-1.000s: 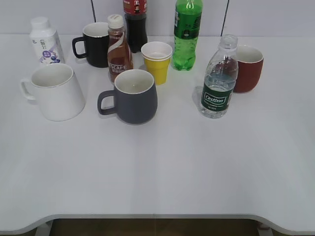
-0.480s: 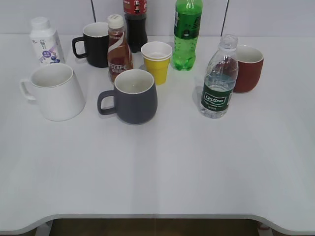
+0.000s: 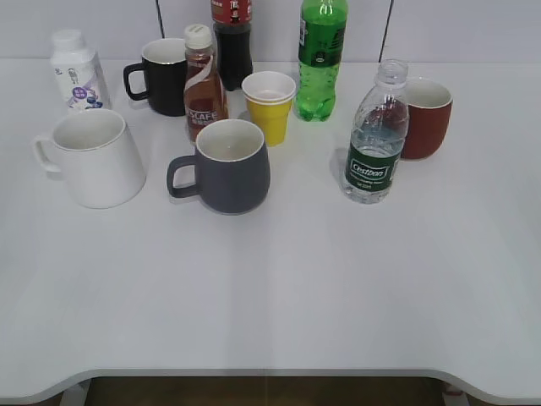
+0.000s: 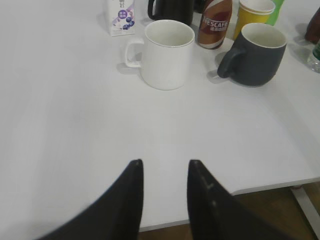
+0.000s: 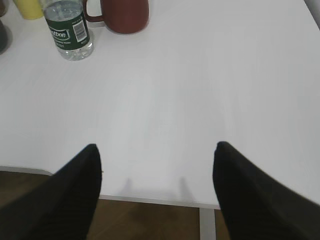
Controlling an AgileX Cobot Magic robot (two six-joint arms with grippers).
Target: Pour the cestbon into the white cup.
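A plain white bench (image 3: 279,288) meets a pale panelled wall along its far edge. The cestbon (image 3: 373,135) stands upright toward the far right corner, touching nothing. The white cup (image 3: 91,158) sits near the left edge. Over the near edge, the left gripper (image 4: 164,172) hangs slightly parted and the right gripper (image 5: 156,156) spread wide, both empty.
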